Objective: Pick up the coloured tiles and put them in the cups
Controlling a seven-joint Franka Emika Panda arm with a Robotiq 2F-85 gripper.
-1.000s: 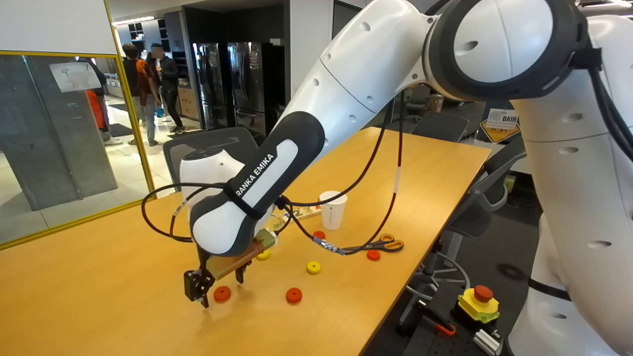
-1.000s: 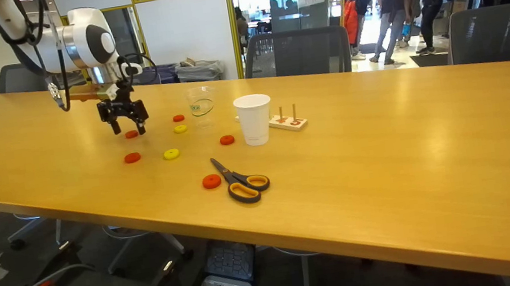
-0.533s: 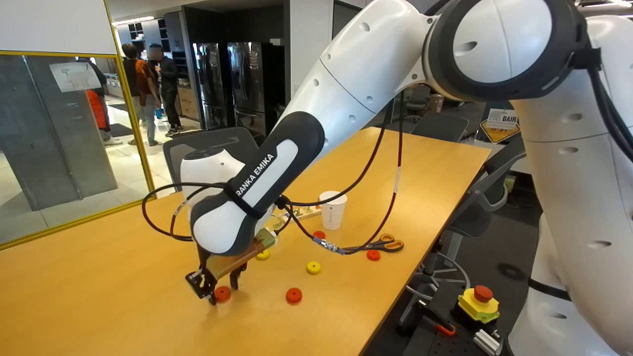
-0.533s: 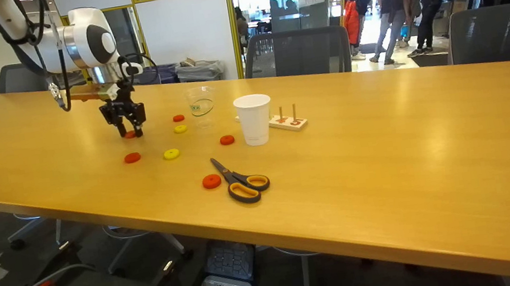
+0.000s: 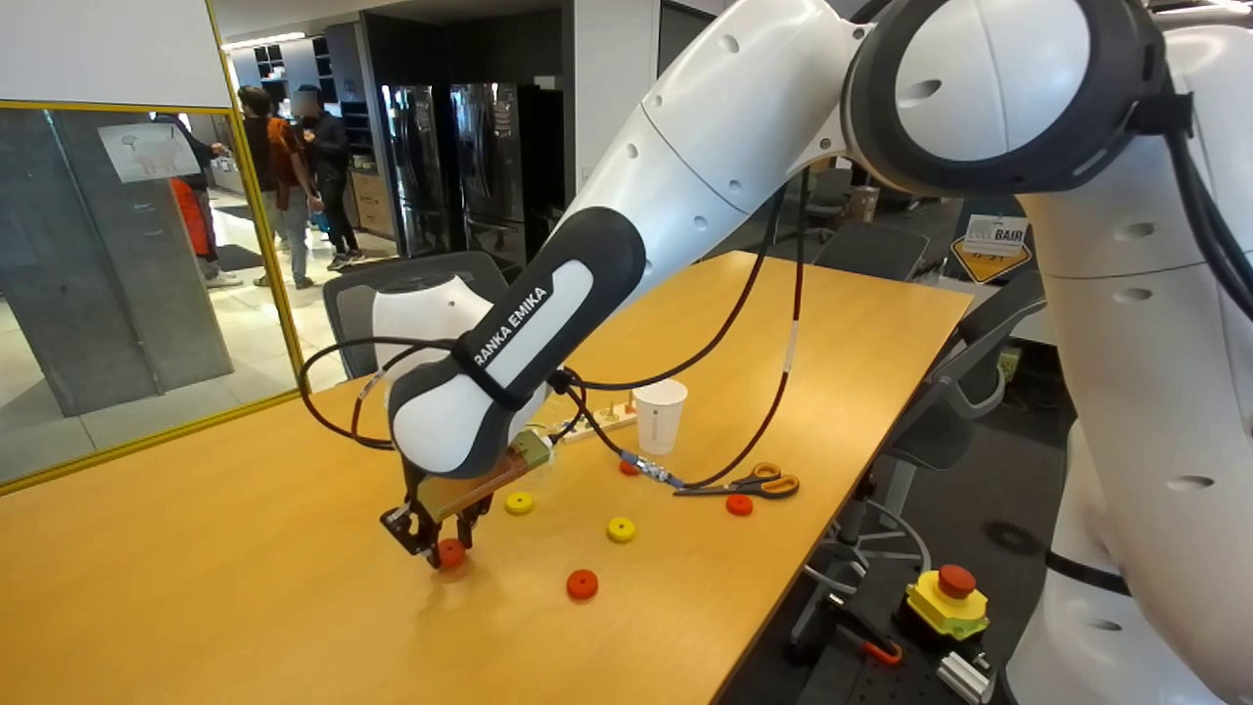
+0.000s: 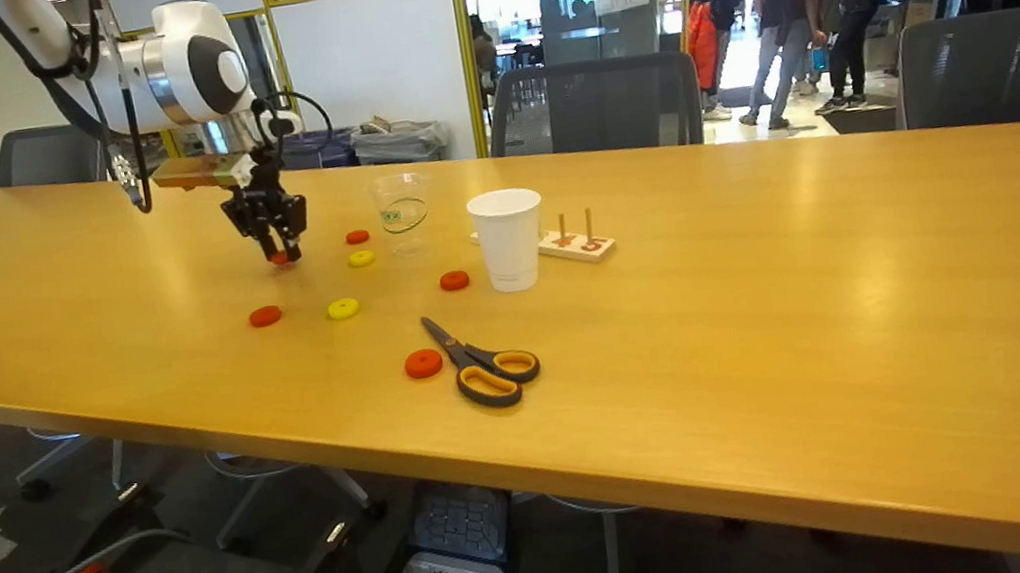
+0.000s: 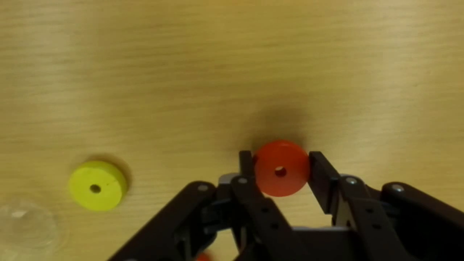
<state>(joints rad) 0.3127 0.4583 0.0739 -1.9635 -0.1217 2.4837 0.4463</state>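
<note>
Gripper (image 7: 280, 159) just nabbed a red tile (image 7: 282, 183), jaws only its width apart, still down low I think, so a cup (image 6: 510, 248) was due.

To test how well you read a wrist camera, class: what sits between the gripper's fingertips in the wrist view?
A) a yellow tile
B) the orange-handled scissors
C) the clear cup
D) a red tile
D: in the wrist view the gripper is closed on opposite sides of the red tile, while the yellow tile lies apart from it.
</note>
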